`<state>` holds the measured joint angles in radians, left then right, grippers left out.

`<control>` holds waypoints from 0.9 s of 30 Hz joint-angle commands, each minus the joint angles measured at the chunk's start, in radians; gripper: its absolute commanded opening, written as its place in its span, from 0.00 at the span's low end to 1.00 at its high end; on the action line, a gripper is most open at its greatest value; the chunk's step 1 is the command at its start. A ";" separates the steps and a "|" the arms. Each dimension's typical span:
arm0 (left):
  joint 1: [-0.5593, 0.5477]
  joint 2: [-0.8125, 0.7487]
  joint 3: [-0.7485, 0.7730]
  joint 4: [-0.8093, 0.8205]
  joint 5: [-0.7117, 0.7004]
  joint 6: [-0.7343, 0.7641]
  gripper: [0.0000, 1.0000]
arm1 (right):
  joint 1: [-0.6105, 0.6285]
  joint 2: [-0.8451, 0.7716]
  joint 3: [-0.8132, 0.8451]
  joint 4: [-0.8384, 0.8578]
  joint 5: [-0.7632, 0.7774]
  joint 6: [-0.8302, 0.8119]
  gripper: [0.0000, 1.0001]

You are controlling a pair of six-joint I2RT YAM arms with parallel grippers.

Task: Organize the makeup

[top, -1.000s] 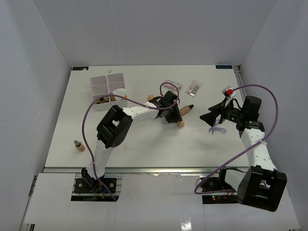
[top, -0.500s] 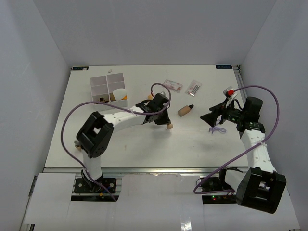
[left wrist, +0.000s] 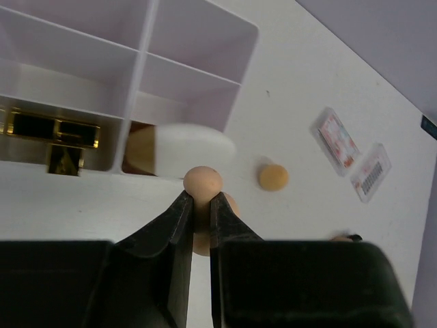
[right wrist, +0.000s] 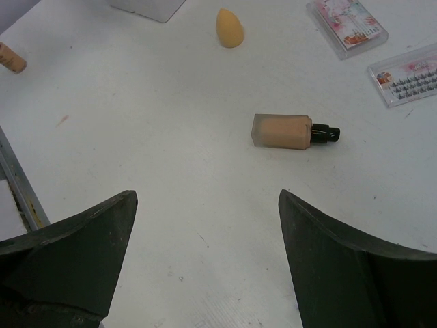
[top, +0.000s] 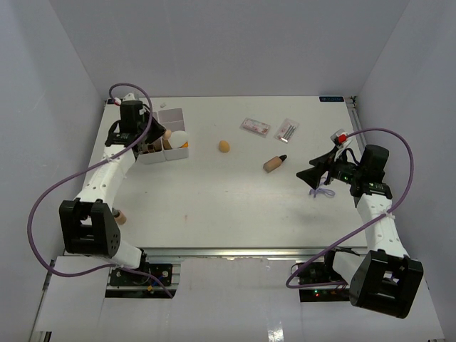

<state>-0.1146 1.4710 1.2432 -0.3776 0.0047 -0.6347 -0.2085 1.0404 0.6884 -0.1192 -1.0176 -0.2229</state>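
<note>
White table [top: 214,206]: bottle [top: 273,163] lies flat, cap [top: 283,157] far-right.

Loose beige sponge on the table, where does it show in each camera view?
Top external: loose sponge, upper middle of the picture.
Left wrist: just right of centre.
Right wrist: top edge, about midway across.
Shared landmark: pink-printed clear packet, to its right in every view.

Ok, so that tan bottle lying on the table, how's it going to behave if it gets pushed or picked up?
The tan bottle looks rigid, so it should probably keep its shape when squeezed. Its body looks flat-sided and it lies on its side, so a push would likely slide it rather than roll it.
</note>
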 commanded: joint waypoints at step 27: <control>0.168 0.336 0.241 0.028 -0.178 0.098 0.40 | -0.003 0.003 -0.017 0.050 -0.008 0.002 0.90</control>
<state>0.0473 1.8130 1.4391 -0.3811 -0.1538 -0.5348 -0.2085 1.0412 0.6726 -0.1011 -1.0166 -0.2169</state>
